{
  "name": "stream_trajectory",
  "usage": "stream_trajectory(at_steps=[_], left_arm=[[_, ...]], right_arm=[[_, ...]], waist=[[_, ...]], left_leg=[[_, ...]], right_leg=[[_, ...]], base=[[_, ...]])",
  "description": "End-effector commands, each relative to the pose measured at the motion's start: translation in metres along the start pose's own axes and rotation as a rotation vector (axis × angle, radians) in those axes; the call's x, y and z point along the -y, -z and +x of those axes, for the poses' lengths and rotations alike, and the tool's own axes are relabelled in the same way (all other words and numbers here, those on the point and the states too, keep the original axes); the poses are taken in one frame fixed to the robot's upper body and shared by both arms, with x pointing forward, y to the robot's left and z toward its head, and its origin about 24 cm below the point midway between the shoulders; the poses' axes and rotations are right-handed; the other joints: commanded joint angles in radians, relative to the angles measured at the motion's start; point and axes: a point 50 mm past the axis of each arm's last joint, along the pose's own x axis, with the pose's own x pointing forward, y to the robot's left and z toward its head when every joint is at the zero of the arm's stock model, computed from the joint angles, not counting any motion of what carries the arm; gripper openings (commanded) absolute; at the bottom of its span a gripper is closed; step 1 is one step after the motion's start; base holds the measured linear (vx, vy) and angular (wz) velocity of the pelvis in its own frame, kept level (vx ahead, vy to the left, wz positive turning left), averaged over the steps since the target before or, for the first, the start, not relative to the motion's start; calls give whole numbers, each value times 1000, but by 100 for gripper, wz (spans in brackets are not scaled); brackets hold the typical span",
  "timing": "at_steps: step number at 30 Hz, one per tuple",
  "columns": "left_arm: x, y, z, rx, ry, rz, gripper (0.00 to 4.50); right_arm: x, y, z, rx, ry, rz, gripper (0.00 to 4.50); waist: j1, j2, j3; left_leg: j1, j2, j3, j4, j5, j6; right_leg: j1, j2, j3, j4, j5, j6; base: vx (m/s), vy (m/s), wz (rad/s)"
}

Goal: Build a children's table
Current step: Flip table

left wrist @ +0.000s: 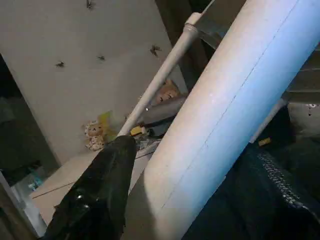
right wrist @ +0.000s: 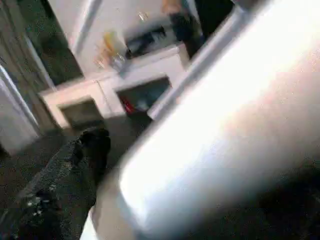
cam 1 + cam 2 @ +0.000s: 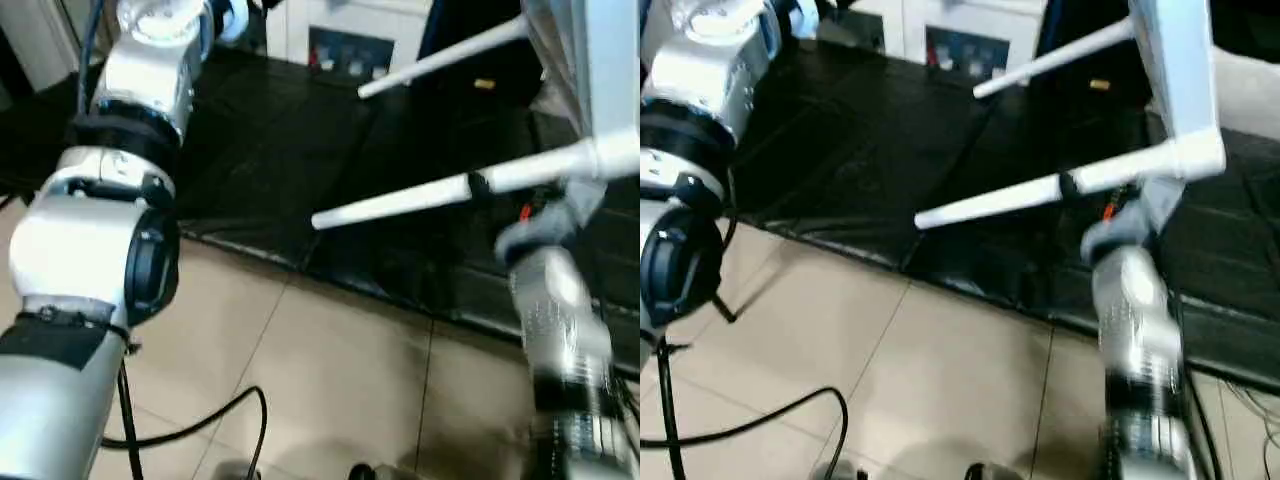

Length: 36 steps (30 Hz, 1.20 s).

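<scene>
The children's table is held on its side at the right, its white top (image 3: pixel 1175 70) upright. Two white legs point left over the black table: an upper leg (image 3: pixel 440 55) and a lower leg (image 3: pixel 400 203). My right gripper (image 3: pixel 490 190) sits around the lower leg near its socket end. It stands open, with a small gap between its black finger (image 2: pixel 87 160) and the tube. In the left wrist view my left gripper (image 1: pixel 192 150) is open at a thick white leg (image 1: pixel 225 110), with a black finger (image 1: pixel 100 195) beside it. Another leg (image 1: pixel 165 70) runs behind it.
The black-sheeted work table (image 3: pixel 270 150) spreads under the legs, its front edge running across the middle. Beige floor tiles (image 3: pixel 330 380) lie below it, crossed by a black cable (image 3: pixel 200 425). My left arm (image 3: pixel 90 250) bulks large at the left. White cabinets (image 3: pixel 350 30) stand behind.
</scene>
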Motion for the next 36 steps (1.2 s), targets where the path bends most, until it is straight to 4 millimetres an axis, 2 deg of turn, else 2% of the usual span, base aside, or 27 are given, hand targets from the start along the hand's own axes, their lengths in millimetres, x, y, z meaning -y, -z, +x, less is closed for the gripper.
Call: stream_trajectory(at_steps=[1,2,3,4,8,9,10,12,14,15,16,18,21,24,25,26,31,34,36], left_arm=[[-3,-3,-1,82,-39,-206,274],[-3,-1,-1,80,-36,-224,274],[-3,0,-2,78,-36,-232,274],[-2,7,-3,65,-31,-245,274],[0,15,-6,50,-26,-278,274],[7,31,-10,29,2,-307,274],[9,35,-11,24,9,-314,274],[30,65,-20,-11,77,-368,272],[36,71,-22,-21,88,-377,261],[44,80,-25,-32,105,-395,261],[51,87,-28,-45,111,-410,254],[64,101,-34,-69,126,-424,237],[73,112,-41,-95,125,-439,215],[76,117,-45,-104,116,-449,191],[75,121,-47,-118,107,-439,184],[74,123,-48,-126,103,-432,184],[68,133,-58,-187,80,-383,173],[65,135,-62,-190,63,-375,170],[57,136,-65,-197,42,-349,170]], right_arm=[[1,-6,2,36,-29,33,450],[-5,-14,7,71,-89,49,450],[-7,-18,9,87,-118,49,450],[-12,-30,12,124,-176,41,450],[-14,-42,15,165,-210,30,450],[-14,-62,17,216,-223,1,450],[-14,-67,17,228,-225,-7,450],[-13,-100,15,299,-234,-88,450],[-12,-106,15,309,-235,-99,450],[-12,-115,14,315,-240,-131,450],[-13,-120,15,310,-240,-167,450],[-14,-129,15,301,-233,-222,450],[-18,-136,15,303,-242,-241,450],[-22,-134,14,276,-238,-273,450],[-27,-131,13,261,-243,-260,450],[-28,-129,14,251,-242,-254,450],[-42,-115,8,195,-264,-242,450],[-43,-108,4,167,-248,-256,450],[-46,-101,-1,146,-244,-232,450]], waist=[[-4,-21,-89],[-3,-19,-89],[-4,-22,-91],[-4,-23,-90],[-5,-26,-88],[-3,-26,-87],[-2,-24,-85],[0,-21,-85],[-1,-23,-87],[-1,-18,-88],[-2,-22,-88],[-5,-18,-88],[-13,-20,-89],[-19,-28,-85],[-21,-25,-85],[-22,-25,-85],[-34,-29,-82],[-38,-28,-79],[-40,-30,-77]], left_leg=[[-10,-1,34,-58,14,79],[-11,0,33,-58,29,85],[-10,0,33,-55,47,105],[-11,-1,34,-55,51,109],[-11,-2,37,-55,45,117],[-7,-3,39,-57,28,109],[-6,-2,39,-58,28,107],[-5,-5,44,-57,32,110],[-7,-5,44,-56,36,118],[-6,-5,44,-56,33,129],[-10,-6,44,-55,34,132],[-12,-9,44,-54,32,134],[-14,-5,42,-55,17,135],[-8,-5,45,-56,2,133],[-12,-4,43,-58,9,130],[-11,-4,42,-58,12,129],[-11,-2,42,-61,12,123],[-9,-2,44,-63,-6,113],[-9,-4,44,-65,-26,99]], right_leg=[[103,-54,36,-51,-159,-180],[103,-54,36,-49,-140,-183],[104,-55,34,-45,-105,-202],[104,-55,34,-45,-103,-201],[103,-53,33,-50,-138,-196],[101,-54,32,-54,-181,-184],[101,-54,32,-55,-186,-186],[99,-48,33,-53,-169,-195],[100,-47,32,-53,-158,-196],[97,-47,31,-51,-156,-195],[101,-46,30,-54,-161,-189],[100,-45,29,-59,-187,-169],[101,-45,25,-63,-218,-153],[94,-42,26,-69,-252,-139],[97,-43,26,-67,-253,-137],[95,-42,26,-68,-251,-130],[95,-43,28,-67,-253,-115],[91,-42,27,-73,-291,-104],[90,-42,27,-78,-333,-78]], base=[[0,0,0],[0,0,0],[0,0,0],[0,0,0],[0,0,0],[0,0,0],[0,0,0],[0,0,0],[0,0,0],[0,0,0],[0,0,0],[0,0,0],[0,0,0],[0,0,0],[0,0,0],[0,0,0],[0,0,0],[0,0,0],[0,0,0]])
